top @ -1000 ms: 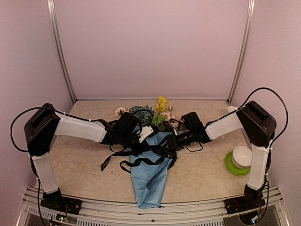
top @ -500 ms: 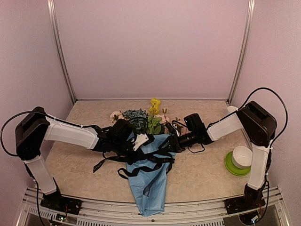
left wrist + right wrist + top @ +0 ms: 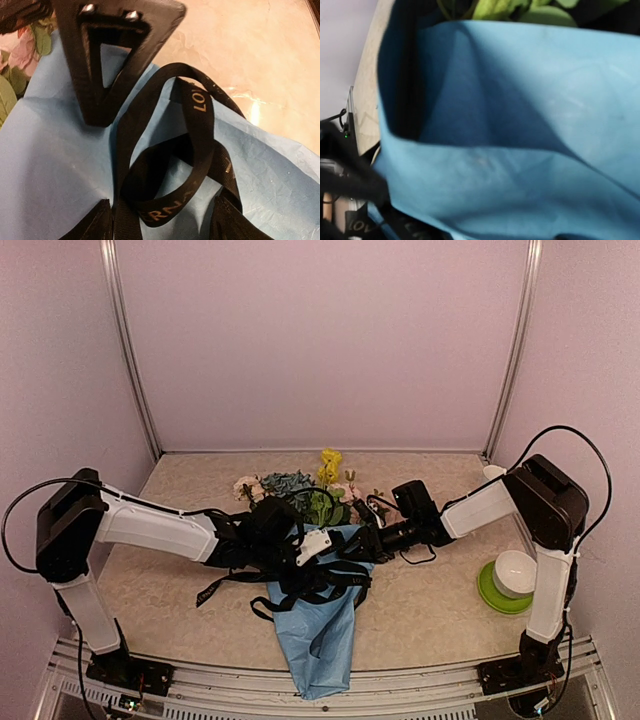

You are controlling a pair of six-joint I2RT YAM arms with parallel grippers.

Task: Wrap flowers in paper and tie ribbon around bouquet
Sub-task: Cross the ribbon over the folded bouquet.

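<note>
Lilac walls close in a mottled beige table point(image 3: 440, 610), where the bouquet point(image 3: 318, 580) lies in the middle between the two arms. Its cone of light blue paper point(image 3: 315, 630) points toward the near edge. The flowers point(image 3: 325, 480), yellow, pink and blue-green, spill out toward the back wall. The ribbon point(image 3: 197, 125) lies in loose black loops across the paper, one loop crossing over itself. The left hand point(image 3: 160, 226) hovers just above that loop, its fingers point(image 3: 97, 222) standing apart with the ribbon between them, unclamped. The right hand point(image 3: 362, 543) sits at the cone's right edge. Blue paper fills its own camera, and its fingers are apart. A white bowl point(image 3: 515, 572) on a green plate point(image 3: 497, 598) stands well apart at the right.
</note>
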